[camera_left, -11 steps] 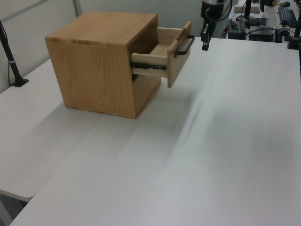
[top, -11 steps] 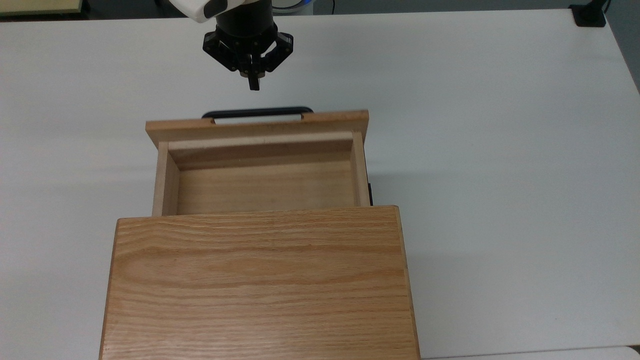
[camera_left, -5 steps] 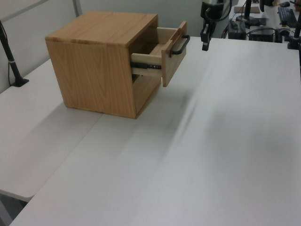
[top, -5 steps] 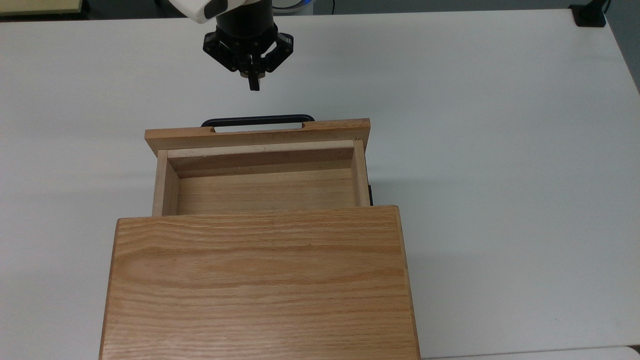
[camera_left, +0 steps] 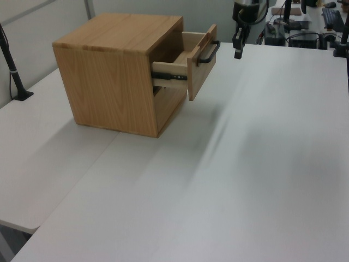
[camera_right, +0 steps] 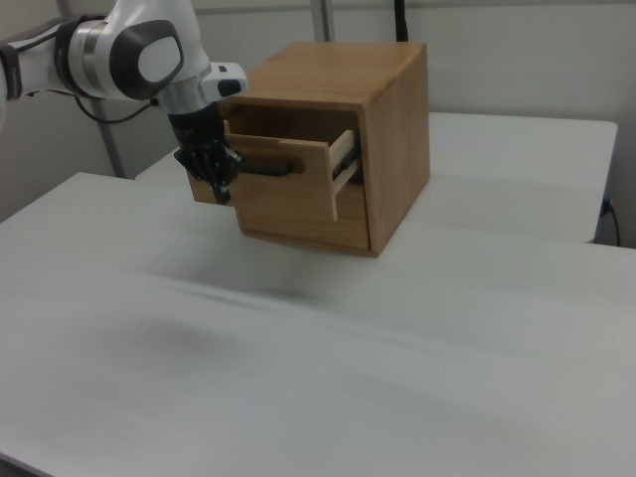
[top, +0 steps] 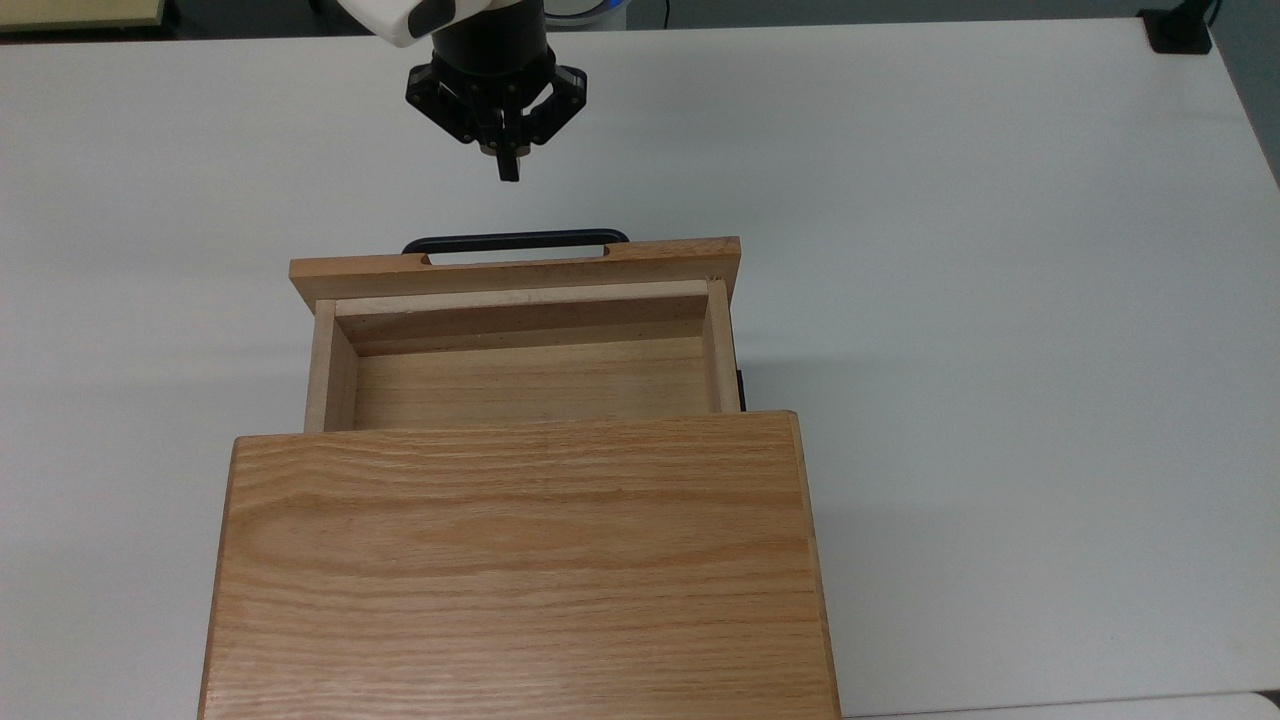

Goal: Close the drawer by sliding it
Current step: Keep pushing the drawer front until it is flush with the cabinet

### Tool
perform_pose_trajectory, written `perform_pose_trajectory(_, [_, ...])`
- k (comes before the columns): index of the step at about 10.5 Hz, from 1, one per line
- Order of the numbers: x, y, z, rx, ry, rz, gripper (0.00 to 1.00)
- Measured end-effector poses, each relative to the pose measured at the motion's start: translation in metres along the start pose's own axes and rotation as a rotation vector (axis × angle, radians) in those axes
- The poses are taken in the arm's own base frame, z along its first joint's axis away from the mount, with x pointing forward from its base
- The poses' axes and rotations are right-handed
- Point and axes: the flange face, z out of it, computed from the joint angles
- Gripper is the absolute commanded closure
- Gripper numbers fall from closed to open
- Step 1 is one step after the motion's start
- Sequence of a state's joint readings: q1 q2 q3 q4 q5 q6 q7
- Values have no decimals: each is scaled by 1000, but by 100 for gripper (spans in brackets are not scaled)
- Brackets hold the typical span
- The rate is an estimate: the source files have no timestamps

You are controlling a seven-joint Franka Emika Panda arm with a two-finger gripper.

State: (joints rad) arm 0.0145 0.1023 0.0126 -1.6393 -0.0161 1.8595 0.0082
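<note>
Pushing off-centre, our closed black tool (top: 508,170) could skew the half-open light oak box drawer (top: 520,340) and jam it.

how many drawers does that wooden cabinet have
1. The drawer sits partly pulled out of the cabinet top, its black handle facing the gripper. An open space lies below it.

A broad white table (top: 1000,300) fills the scene, lit evenly with soft shadows. In the left view a seam (camera_left: 98,158) runs where a second white tabletop meets it, a black pole (camera_left: 11,65) stands clamped at the left view's left edge, and cluttered desks (camera_left: 311,22) lie far behind. A pale wall (camera_right: 517,50) backs the right view
</note>
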Motion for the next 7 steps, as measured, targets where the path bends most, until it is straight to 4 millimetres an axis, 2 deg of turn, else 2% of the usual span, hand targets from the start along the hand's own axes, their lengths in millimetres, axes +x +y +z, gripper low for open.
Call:
perform_pose_trajectory(3, [1, 1, 0, -1, -29, -6, 100])
perform_pose_trajectory(5, [25, 6, -5, -4, -5, -12, 100])
perform_pose_trajectory(7, [39, 5, -8, -5, 35, -12, 100])
